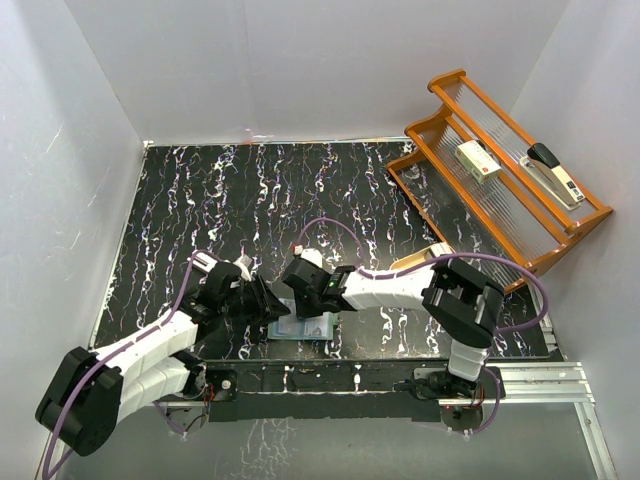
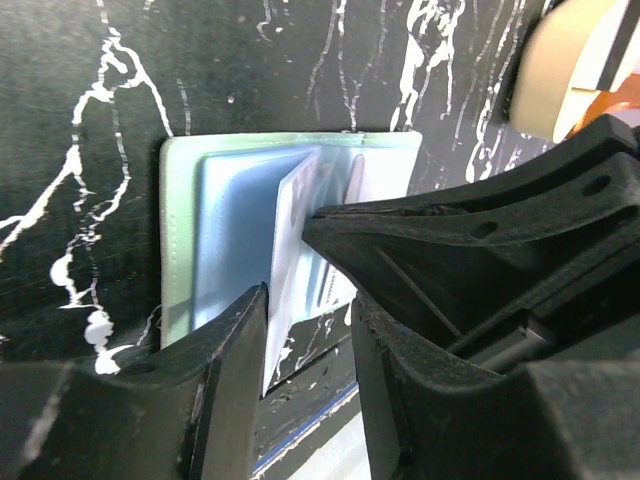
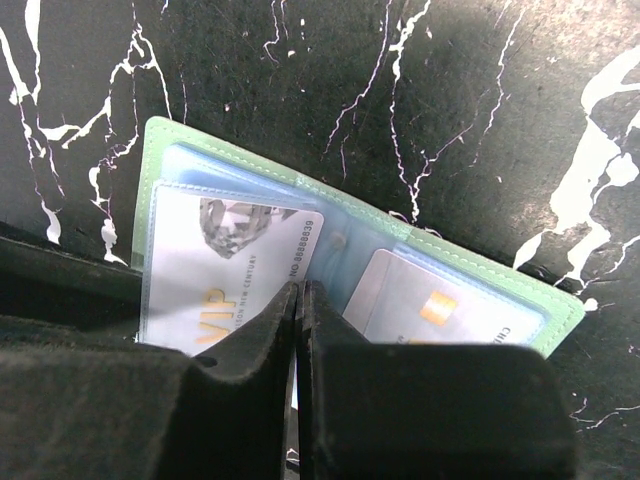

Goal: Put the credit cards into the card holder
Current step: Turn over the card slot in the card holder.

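Observation:
The card holder (image 1: 300,328) lies open and flat near the table's front edge, sage-green rim (image 3: 470,262) with pale blue sleeves (image 2: 225,240). A VIP credit card (image 3: 220,270) sits in its left sleeve and a card with a gold chip (image 3: 430,305) in its right. My right gripper (image 3: 300,287) is shut over the fold, pressing against the raised sleeve that holds the VIP card. My left gripper (image 2: 308,300) is open, with that sleeve's near end between its fingers, against the left finger (image 2: 235,350). From above both grippers, left (image 1: 278,308) and right (image 1: 322,303), meet over the holder.
An orange wooden rack (image 1: 500,180) stands at the back right, holding a stapler (image 1: 550,168) and a small box (image 1: 478,160). A cream roll-like object (image 2: 560,70) lies well back and to the right of the holder. White walls close in on three sides. A metal rail (image 1: 540,380) runs along the front edge.

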{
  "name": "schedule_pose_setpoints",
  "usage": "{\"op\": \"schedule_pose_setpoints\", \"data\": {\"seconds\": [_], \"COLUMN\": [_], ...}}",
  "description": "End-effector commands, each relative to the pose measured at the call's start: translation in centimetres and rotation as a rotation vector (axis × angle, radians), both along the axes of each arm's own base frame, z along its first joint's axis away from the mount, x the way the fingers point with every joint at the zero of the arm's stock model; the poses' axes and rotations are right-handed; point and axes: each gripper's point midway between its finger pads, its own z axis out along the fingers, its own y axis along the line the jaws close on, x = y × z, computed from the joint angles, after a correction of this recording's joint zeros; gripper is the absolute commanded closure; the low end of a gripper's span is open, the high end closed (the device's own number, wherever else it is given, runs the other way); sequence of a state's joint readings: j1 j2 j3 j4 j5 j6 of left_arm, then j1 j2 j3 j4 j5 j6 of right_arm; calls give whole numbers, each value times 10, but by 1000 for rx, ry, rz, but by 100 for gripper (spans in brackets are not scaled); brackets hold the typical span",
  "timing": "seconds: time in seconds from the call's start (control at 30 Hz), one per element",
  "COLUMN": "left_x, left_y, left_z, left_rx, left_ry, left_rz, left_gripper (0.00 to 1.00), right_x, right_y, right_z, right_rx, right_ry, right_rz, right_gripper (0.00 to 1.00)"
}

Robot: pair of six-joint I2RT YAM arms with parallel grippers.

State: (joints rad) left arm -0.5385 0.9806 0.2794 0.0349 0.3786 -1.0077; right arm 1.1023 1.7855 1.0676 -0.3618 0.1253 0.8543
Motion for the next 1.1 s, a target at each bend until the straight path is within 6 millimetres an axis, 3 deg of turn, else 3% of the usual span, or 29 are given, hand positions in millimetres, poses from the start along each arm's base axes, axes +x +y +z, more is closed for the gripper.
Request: {"op": "schedule_pose_setpoints", "data": {"seconds": [0.0, 0.17, 0.23, 0.53, 0.63, 0.93, 1.07], "left_x": [1, 2, 1, -1, -3, -10, -9], "left_y": [-16, -18, -19, -27, -33, -57, -58], "left_z": [27, 31, 31, 34, 35, 32, 31], "left_rx": [-108, -122, -127, -155, -161, -156, -115], "left_ry": [-29, -40, -38, -40, -42, -44, -57], "left_rz": [-43, -51, -57, -70, -90, -140, -177], "left_gripper": [64, 62, 61, 59, 58, 55, 52], "right_x": [-9, 0, 6, 29, 41, 85, 97], "right_y": [-18, -13, -12, -37, -52, -127, -154], "right_z": [-17, -1, 16, 39, 59, 115, 133], "right_rx": [-62, -30, -12, -17, -15, -55, -80], "right_ry": [4, -51, -87, -179, -234, -337, -375], "right_rz": [17, 21, 16, -18, -35, -110, -127], "right_gripper": [96, 89, 86, 74, 71, 66, 64]}}
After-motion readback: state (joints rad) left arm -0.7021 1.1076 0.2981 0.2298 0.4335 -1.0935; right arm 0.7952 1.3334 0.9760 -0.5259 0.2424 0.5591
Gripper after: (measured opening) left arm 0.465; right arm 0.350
